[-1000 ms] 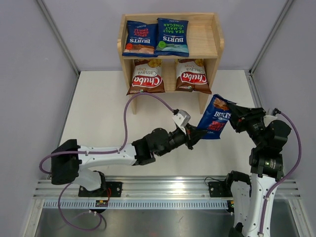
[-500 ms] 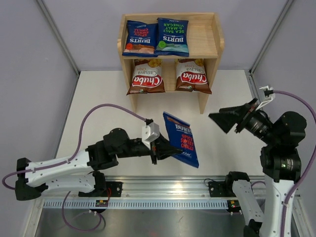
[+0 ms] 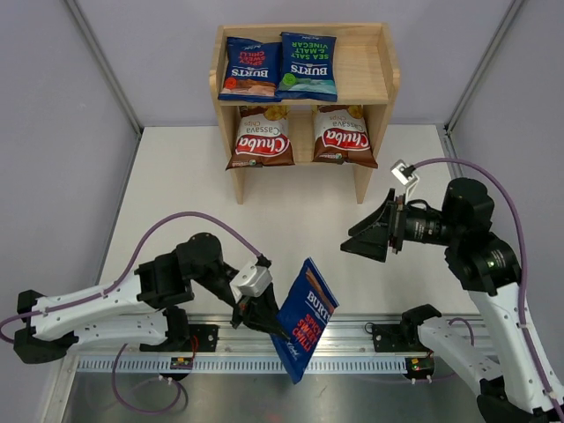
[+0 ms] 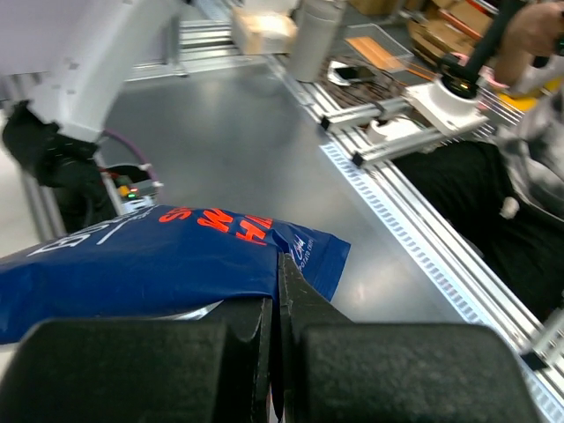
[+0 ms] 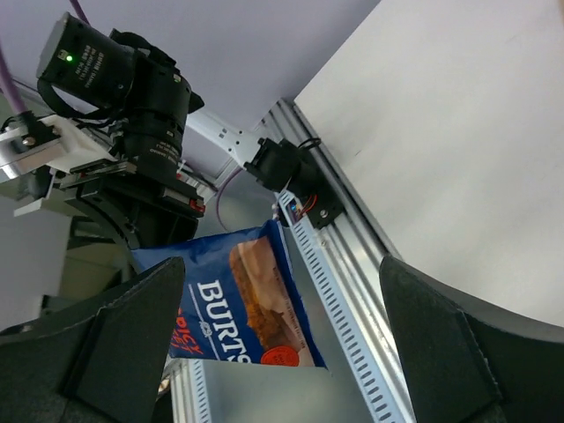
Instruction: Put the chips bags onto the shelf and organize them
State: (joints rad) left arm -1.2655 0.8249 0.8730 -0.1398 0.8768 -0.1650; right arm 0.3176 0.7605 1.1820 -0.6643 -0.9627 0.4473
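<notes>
Blue bag [image 3: 306,328] dangles past the worktop [image 3: 176,194] edge, pinched by L pincer [image 3: 271,322], R pincer [image 3: 366,233] spread wide & empty, prob. awaiting a handover twd the shelf [image 3: 361,70] top-right slot.

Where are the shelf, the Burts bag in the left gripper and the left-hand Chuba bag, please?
shelf [image 3: 363,72]: top external view, bare top-tier board.
held Burts bag [image 3: 306,323]: top external view, printed face.
left-hand Chuba bag [image 3: 262,143]: top external view, red logo.

Left gripper [image 4: 277,289] is pinched tight on the edge of the blue chips bag [image 4: 167,260], red lettering up and spreading off to nine o'clock, grey metal surface [image 4: 238,132] beyond, slotted rails [image 4: 414,220] running twelve to four o'clock.
</notes>
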